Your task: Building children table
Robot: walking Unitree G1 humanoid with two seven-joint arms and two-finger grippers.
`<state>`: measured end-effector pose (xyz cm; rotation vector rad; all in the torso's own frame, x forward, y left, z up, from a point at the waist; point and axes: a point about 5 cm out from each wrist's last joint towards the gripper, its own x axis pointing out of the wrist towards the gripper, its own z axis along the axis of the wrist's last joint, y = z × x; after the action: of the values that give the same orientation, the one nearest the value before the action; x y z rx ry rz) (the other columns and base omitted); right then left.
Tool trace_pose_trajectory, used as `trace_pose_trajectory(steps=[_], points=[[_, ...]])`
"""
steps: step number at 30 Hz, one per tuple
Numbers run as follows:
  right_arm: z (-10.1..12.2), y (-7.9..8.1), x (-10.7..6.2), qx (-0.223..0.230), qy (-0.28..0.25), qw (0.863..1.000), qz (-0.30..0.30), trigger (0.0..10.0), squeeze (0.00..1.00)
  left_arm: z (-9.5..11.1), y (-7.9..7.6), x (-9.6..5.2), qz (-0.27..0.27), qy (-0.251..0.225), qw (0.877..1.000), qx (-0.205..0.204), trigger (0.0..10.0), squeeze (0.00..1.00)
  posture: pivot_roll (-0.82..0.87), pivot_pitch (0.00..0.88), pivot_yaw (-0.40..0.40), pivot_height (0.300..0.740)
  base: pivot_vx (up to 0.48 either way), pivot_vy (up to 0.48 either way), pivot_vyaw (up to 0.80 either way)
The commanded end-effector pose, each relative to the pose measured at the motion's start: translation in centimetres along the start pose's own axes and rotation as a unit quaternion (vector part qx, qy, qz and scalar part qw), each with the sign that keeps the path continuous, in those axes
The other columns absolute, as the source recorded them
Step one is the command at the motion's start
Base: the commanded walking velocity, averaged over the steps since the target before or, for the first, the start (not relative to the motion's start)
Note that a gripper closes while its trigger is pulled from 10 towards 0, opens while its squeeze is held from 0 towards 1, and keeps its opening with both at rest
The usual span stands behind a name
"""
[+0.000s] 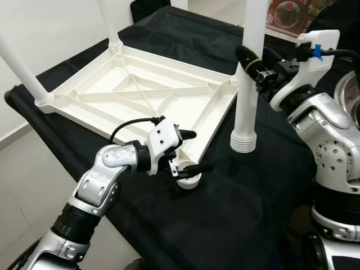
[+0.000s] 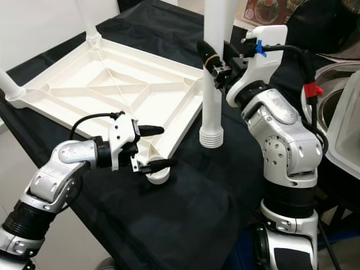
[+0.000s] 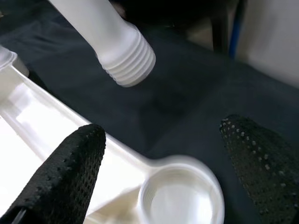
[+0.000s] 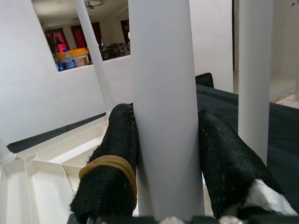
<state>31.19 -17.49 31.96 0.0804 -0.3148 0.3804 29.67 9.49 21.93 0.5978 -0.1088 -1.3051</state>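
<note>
A white plastic tabletop (image 1: 140, 93) lies upside down on a black-covered table (image 1: 236, 208). Three white legs stand in its sockets, one at the far left (image 1: 22, 70), one at the back and one at the right. My right gripper (image 1: 250, 59) is shut on a fourth leg (image 1: 246, 107). It holds the leg upright, with the threaded end (image 1: 243, 140) hanging just above the cloth, right of the tabletop. My left gripper (image 1: 194, 151) is open around the empty near corner socket (image 1: 188, 175), one finger on each side. In the left wrist view the socket (image 3: 180, 198) sits between the fingers (image 3: 70, 177).
The black cloth (image 2: 185, 219) drops off the near table edge toward a pale floor (image 1: 28, 169) on the left. A steel bowl (image 1: 350, 90) and a white bin (image 2: 346, 124) stand at the far right. A dark chair back (image 1: 149, 7) is behind the table.
</note>
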Motion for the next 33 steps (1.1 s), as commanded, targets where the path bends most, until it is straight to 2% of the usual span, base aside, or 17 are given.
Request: trace_pose_trajectory(steps=[1,2,3,5,7,8,9,11,12,13,15,17,20,23,25,30,33], points=[[0.5,0.0,0.0,-0.009,-0.014,1.0,0.001,10.0,0.0,-0.4,-0.3,-0.8,-0.06,0.04,0.997,0.026,10.0,0.0,-0.11,0.132,0.033,0.74,0.0,0.0,0.0],[0.5,0.0,0.0,-0.01,-0.015,1.0,0.0,10.0,0.0,-0.5,-0.2,-1.3,-0.079,0.058,0.995,0.035,10.0,0.0,-0.12,0.132,0.033,0.74,0.0,0.0,0.0],[0.4,0.0,0.0,-0.009,-0.014,1.0,0.0,10.0,0.0,-0.6,0.5,-2.7,-0.093,0.089,0.99,0.052,10.0,0.0,-0.11,0.134,0.035,0.74,0.0,0.0,0.0],[0.4,0.0,0.0,-0.009,-0.014,1.0,0.0,10.0,0.0,-0.6,0.5,-2.7,-0.093,0.089,0.99,0.052,10.0,0.0,-0.11,0.134,0.035,0.74,0.0,0.0,0.0],[0.3,0.0,0.0,-0.009,-0.013,1.0,0.0,10.0,0.0,-0.6,1.6,-4.9,-0.113,0.14,0.98,0.079,10.0,0.0,-0.11,0.135,0.036,0.74,0.0,0.0,0.0],[0.3,0.0,0.0,-0.009,-0.013,1.0,0.0,10.0,0.0,-0.6,1.6,-4.9,-0.113,0.14,0.98,0.079,10.0,0.0,-0.11,0.135,0.036,0.74,0.0,0.0,0.0],[0.3,0.0,0.0,-0.008,-0.012,1.0,0.0,10.0,0.0,-0.7,2.0,-6.3,-0.129,0.17,0.973,0.088,10.0,0.0,-0.1,0.136,0.036,0.74,0.0,0.0,0.0],[0.3,0.0,0.0,-0.008,-0.012,1.0,0.0,10.0,0.0,-0.7,2.0,-6.3,-0.129,0.17,0.973,0.088,10.0,0.0,-0.1,0.136,0.036,0.74,0.0,0.0,0.0],[0.2,-0.1,0.1,-0.009,-0.012,1.0,-0.001,10.0,0.0,-0.9,2.3,-7.3,-0.144,0.197,0.965,0.097,10.0,0.0,-0.1,0.137,0.035,0.74,0.0,0.0,0.0],[0.2,-0.1,0.1,-0.009,-0.012,1.0,-0.001,10.0,0.0,-0.9,2.3,-7.3,-0.144,0.197,0.965,0.097,10.0,0.0,-0.1,0.137,0.035,0.74,0.0,0.0,0.0],[0.2,-0.2,0.2,-0.009,-0.013,1.0,0.0,10.0,0.0,-2.1,2.6,-8.1,-0.161,0.254,0.945,0.129,10.0,0.0,-0.1,0.146,0.033,0.74,0.0,0.0,0.0],[0.2,-0.1,0.3,-0.009,-0.014,1.0,0.001,10.0,0.0,-2.6,2.6,-7.7,-0.165,0.263,0.94,0.144,10.0,0.0,-0.1,0.147,0.034,0.74,0.0,0.0,0.0],[0.2,0.0,0.3,-0.008,-0.015,1.0,0.002,10.0,0.0,-3.0,2.4,-7.2,-0.166,0.257,0.941,0.147,10.0,0.0,-0.09,0.147,0.035,0.74,0.0,0.0,0.0],[0.2,0.1,0.3,-0.007,-0.015,1.0,0.002,10.0,0.0,-4.1,1.5,-5.3,-0.187,0.238,0.941,0.15,10.0,0.0,-0.1,0.149,0.036,0.74,0.0,0.0,0.0],[0.2,0.0,0.3,-0.007,-0.016,1.0,0.001,10.0,0.0,-4.5,1.4,-4.4,-0.183,0.229,0.942,0.164,10.0,0.0,-0.11,0.149,0.037,0.74,0.0,0.0,0.0],[0.4,-0.1,0.3,-0.009,-0.018,1.0,-0.001,10.0,0.0,-4.9,1.8,-3.1,-0.164,0.208,0.946,0.184,10.0,0.0,-0.11,0.151,0.043,0.74,0.0,0.0,0.0],[0.4,-0.2,0.3,-0.01,-0.019,1.0,-0.001,10.0,0.0,-5.4,1.3,-2.7,-0.187,0.207,0.943,0.181,10.0,0.0,-0.11,0.154,0.044,0.74,0.0,0.0,0.0]])
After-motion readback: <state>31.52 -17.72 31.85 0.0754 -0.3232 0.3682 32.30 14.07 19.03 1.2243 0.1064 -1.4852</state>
